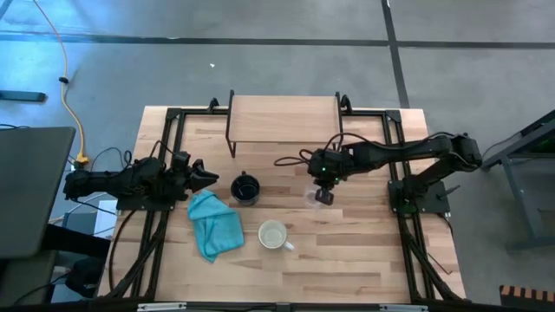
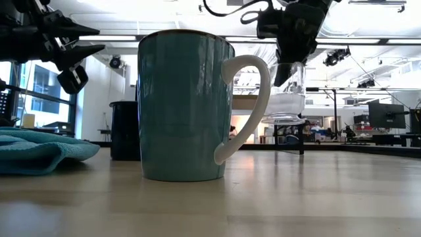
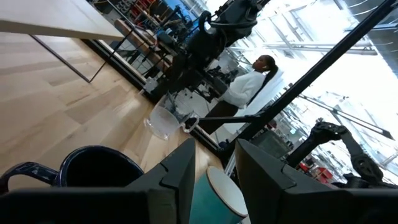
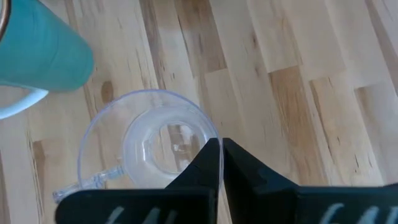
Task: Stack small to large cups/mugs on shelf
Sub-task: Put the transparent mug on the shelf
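Standing empty at the table's far edge, the shelf (image 1: 284, 117) awaits its stack. Nearer, teal mug (image 1: 273, 234), then black mug (image 1: 245, 188). Right gripper (image 1: 323, 198) pinches the glass cup's (image 4: 149, 146) rim—lifted clear for carrying, apparently. Left gripper (image 1: 206, 177) waits half-open, holding nothing.

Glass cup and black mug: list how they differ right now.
The glass cup is clear; the black mug is dark and opaque. The right gripper is shut on the glass cup's rim and it hangs above the table; the black mug stands free on the table. Both are upright, off the shelf.
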